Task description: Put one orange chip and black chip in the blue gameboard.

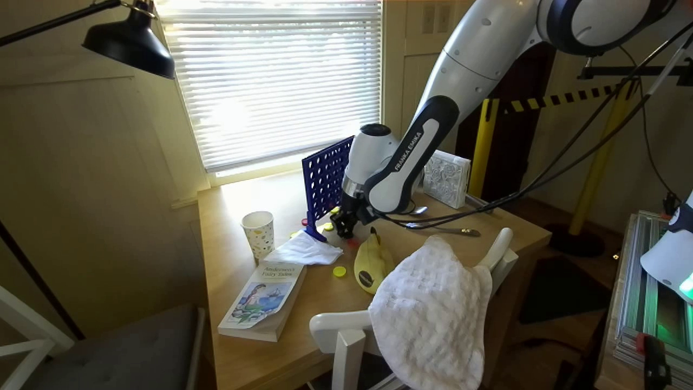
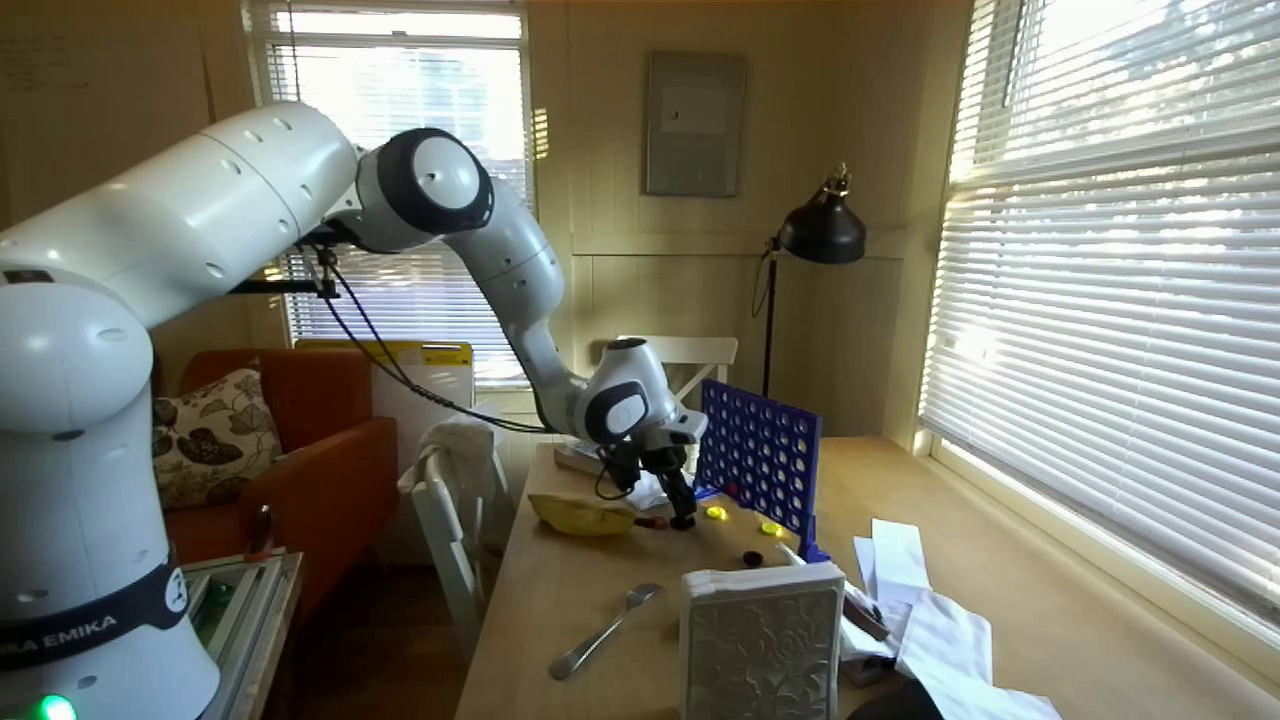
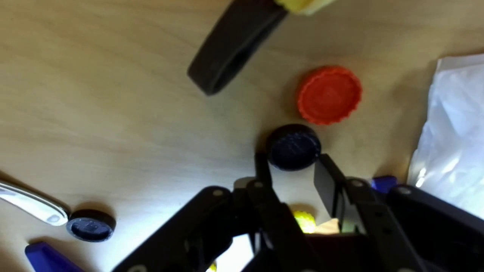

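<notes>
The blue gameboard [image 1: 327, 181] stands upright on the table in both exterior views [image 2: 757, 455]. My gripper [image 3: 291, 156] is low at the table beside the board, also in both exterior views [image 1: 345, 230] [image 2: 682, 512]. Its fingertips are on both sides of a black chip [image 3: 293, 148] and are closing on it. The chip lies flat at table level; it is not lifted. The orange-red chip [image 3: 329, 95] lies flat right beside it, also in both exterior views [image 1: 353, 243] [image 2: 652, 522]. Another black chip [image 3: 90, 226] lies by a utensil handle.
A toy banana [image 1: 370, 265] lies close to the gripper; its dark stem [image 3: 238, 45] shows in the wrist view. A white napkin [image 1: 306, 249], patterned cup [image 1: 258, 235], book [image 1: 265, 298], yellow chip [image 1: 339, 271], white box [image 2: 762, 640] and utensil [image 2: 600, 635] are on the table.
</notes>
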`<state>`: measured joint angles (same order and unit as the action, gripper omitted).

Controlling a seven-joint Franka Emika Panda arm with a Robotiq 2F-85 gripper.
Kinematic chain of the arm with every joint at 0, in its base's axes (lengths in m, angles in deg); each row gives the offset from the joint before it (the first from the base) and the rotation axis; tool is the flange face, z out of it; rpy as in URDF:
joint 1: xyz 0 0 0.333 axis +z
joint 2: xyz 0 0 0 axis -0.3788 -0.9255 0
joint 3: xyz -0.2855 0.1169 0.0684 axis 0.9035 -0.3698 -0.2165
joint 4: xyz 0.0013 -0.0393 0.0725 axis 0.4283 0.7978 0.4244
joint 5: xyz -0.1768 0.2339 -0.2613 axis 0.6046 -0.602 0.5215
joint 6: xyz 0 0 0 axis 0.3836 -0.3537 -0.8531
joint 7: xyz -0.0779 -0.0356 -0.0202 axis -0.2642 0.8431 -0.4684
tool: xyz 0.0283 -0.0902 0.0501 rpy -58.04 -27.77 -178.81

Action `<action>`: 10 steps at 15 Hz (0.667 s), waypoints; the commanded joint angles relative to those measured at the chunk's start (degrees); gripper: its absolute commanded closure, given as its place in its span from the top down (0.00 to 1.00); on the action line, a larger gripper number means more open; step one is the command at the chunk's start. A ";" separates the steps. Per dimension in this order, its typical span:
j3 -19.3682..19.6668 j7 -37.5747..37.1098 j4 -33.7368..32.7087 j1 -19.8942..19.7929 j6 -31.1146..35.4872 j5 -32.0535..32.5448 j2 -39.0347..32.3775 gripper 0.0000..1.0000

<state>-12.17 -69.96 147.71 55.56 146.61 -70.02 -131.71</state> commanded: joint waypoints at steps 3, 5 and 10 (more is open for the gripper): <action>1.33 -2.52 -1.10 1.47 -0.97 1.56 -0.67 0.08; 1.74 -2.47 -0.32 2.16 -0.41 1.72 -0.02 0.08; 5.21 -2.52 3.32 6.50 3.87 2.10 2.76 0.08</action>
<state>-9.80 -70.17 147.84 58.87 147.75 -69.93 -131.25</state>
